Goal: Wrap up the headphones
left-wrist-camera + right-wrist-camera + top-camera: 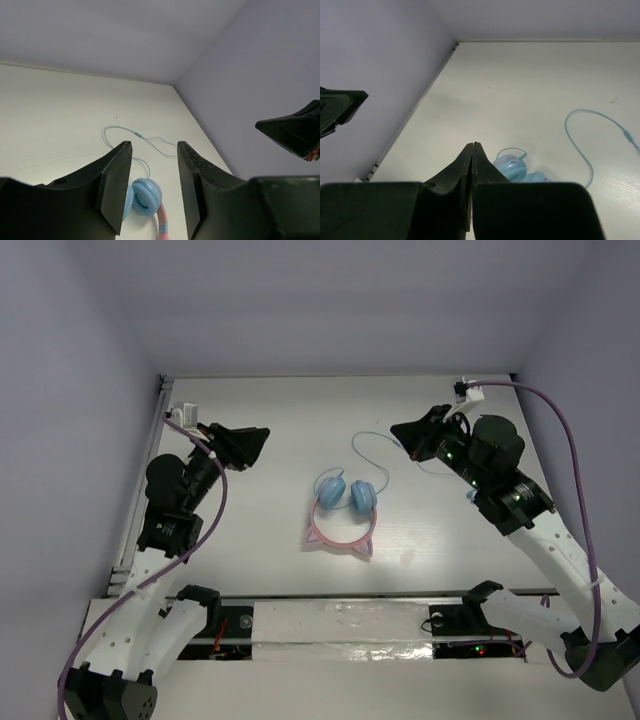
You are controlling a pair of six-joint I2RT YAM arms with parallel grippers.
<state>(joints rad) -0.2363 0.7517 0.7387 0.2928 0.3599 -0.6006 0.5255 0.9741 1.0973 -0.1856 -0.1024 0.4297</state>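
The headphones (pixel 343 510) lie flat near the table's middle: two round light-blue ear cups side by side and a thin pink cat-ear headband (pixel 338 540) toward the near edge. Their thin light-blue cable (pixel 372 453) loops loose on the table behind them toward the right arm. My left gripper (pixel 250 447) is open and empty, raised to the left of the headphones; an ear cup (pixel 145 196) shows between its fingers. My right gripper (pixel 412 437) is shut on nothing, raised at the back right above the cable's far end. Its view shows the ear cups (pixel 512 166) and cable (pixel 587 145).
Lavender walls close the table at the back and both sides. Thick purple robot cables (pixel 570 440) (pixel 215 510) arc over the right arm and hang by the left arm. A white strip (pixel 340 625) runs along the near edge between the arm bases.
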